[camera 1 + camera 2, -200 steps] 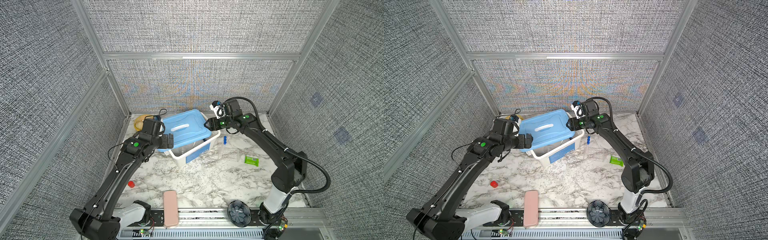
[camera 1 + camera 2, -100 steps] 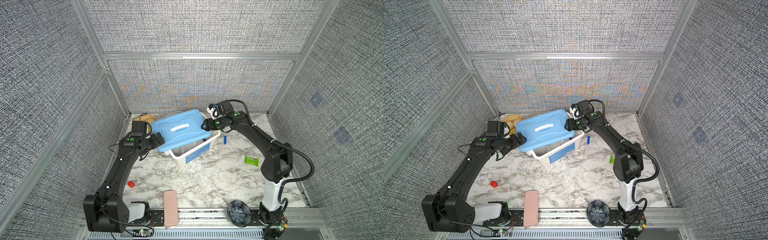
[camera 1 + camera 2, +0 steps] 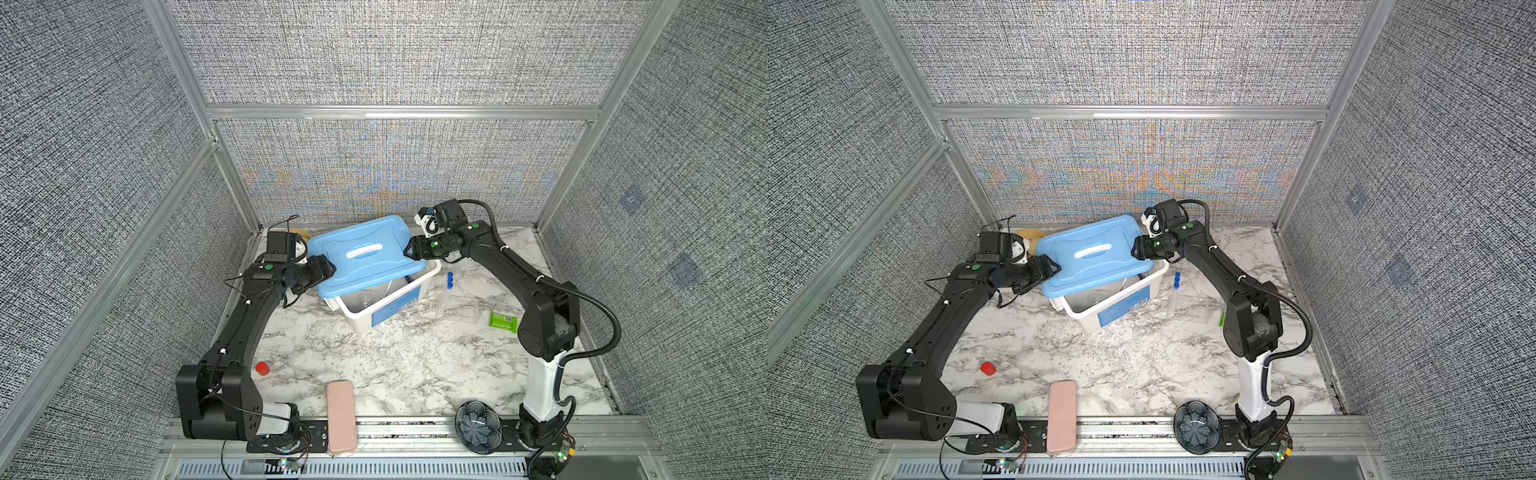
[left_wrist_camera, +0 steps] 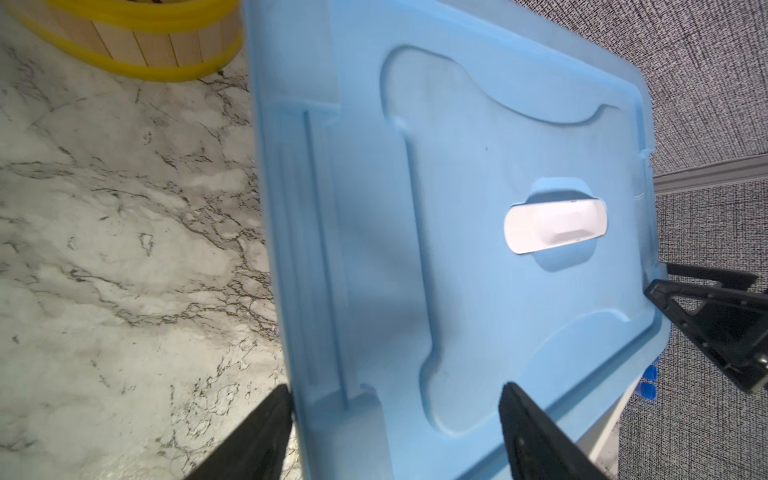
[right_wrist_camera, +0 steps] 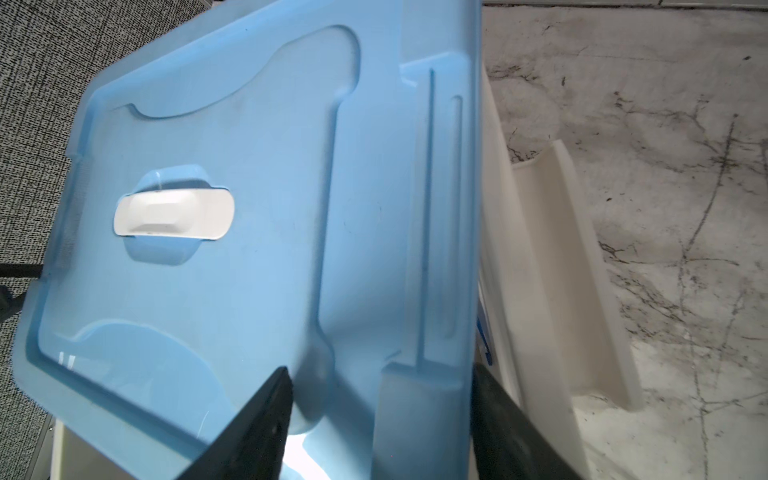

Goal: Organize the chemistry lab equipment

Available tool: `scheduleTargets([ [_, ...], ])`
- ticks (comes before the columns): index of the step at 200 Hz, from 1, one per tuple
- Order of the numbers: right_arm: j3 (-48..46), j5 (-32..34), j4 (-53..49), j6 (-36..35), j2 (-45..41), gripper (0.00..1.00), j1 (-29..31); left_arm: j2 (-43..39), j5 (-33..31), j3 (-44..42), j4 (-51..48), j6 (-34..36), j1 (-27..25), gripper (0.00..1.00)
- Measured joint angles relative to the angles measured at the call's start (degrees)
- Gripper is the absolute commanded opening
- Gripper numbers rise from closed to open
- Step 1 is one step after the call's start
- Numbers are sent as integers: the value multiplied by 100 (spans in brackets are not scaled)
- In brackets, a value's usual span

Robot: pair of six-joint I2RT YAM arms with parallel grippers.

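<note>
Marble table (image 3: 374, 365), grey woven walls. Blue-capped tubes (image 3: 449, 281): slim, clear, at 3 o'clock of the white bin (image 3: 386, 309). I barely make out their rack (image 3: 1194, 309) (clear plastic). A raised blue lid (image 3: 365, 257) hides most of the bin. Right gripper (image 3: 409, 251) pinches the lid's end. Left gripper (image 3: 331, 267) straddles the opposite end; I cannot tell if it is clamped.

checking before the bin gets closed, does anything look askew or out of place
The blue lid sits crooked over the white bin, leaving it partly open, with the left gripper and right gripper at opposite ends. Blue-capped tubes are outside, beside the bin.
</note>
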Motion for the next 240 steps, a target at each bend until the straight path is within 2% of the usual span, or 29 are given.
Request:
scheduleTargets([
  [67, 4, 24, 39, 13, -109, 59, -39, -317, -20, 24, -107, 37, -151, 74],
  [108, 7, 212, 35, -173, -282, 59, -85, -337, -63, 74, -330, 44, -549, 73],
  [128, 15, 2, 17, -323, -317, 59, -85, -376, 162, 94, -179, -24, -778, 73],
  [186, -199, -81, -9, -498, -433, 60, -400, -424, 127, -59, -61, -275, -1062, 73],
  [221, -267, -153, 11, -540, -518, 64, -417, -723, -435, 181, -380, -181, -1040, 82],
  [240, -267, -297, 46, -527, -507, 67, -350, -981, -861, 304, -570, -133, -852, 87],
])
